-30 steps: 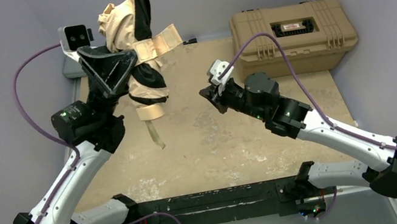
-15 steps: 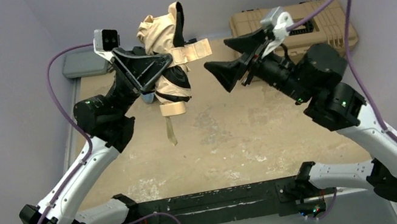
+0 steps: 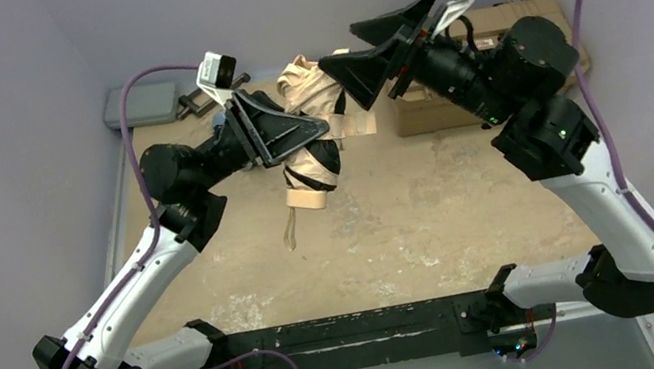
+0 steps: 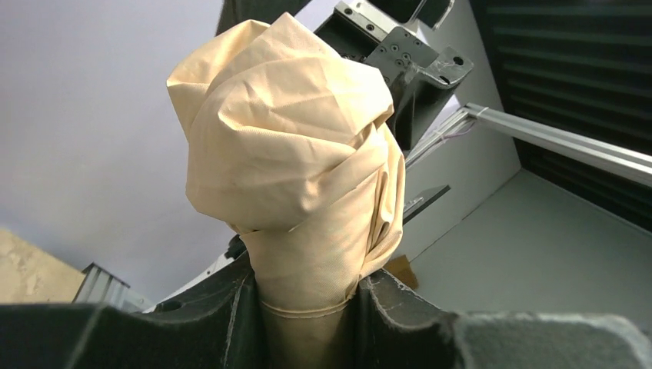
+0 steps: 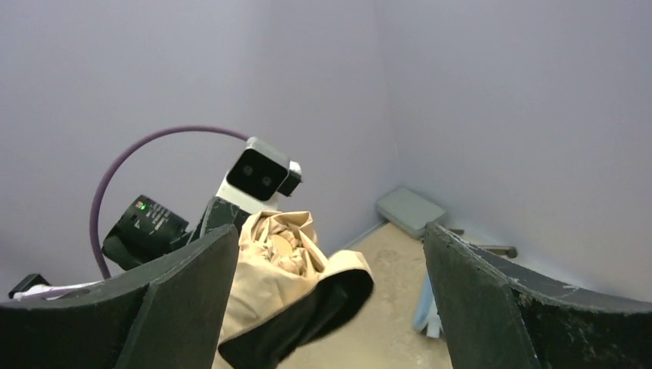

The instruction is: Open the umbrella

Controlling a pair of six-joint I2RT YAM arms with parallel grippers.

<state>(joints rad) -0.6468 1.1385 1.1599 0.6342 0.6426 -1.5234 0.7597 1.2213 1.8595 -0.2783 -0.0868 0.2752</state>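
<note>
The umbrella (image 3: 309,96) is folded into a crumpled beige bundle with black folds, held upright in the air over the back of the table (image 3: 430,217). My left gripper (image 3: 306,133) is shut on its bunched middle; in the left wrist view the beige fabric (image 4: 292,146) bulges above the jaws (image 4: 307,304). A cream handle end (image 3: 308,198) and a strap hang below. My right gripper (image 3: 338,49) is open, raised just right of the bundle's top. In the right wrist view the umbrella (image 5: 281,269) lies close to the left finger (image 5: 184,307), apart from the right one.
A tan toolbox (image 3: 412,114) stands at the back right, mostly hidden behind my right arm. A grey box (image 3: 141,103) sits at the back left corner, also visible as the grey box (image 5: 410,209). A pale blue pouch (image 5: 427,307) lies on the table near it. Walls close in behind.
The left arm has carried the umbrella rightward toward the middle. The right arm has risen and swung up to the bundle's top, and its gripper has gone from shut to open.
</note>
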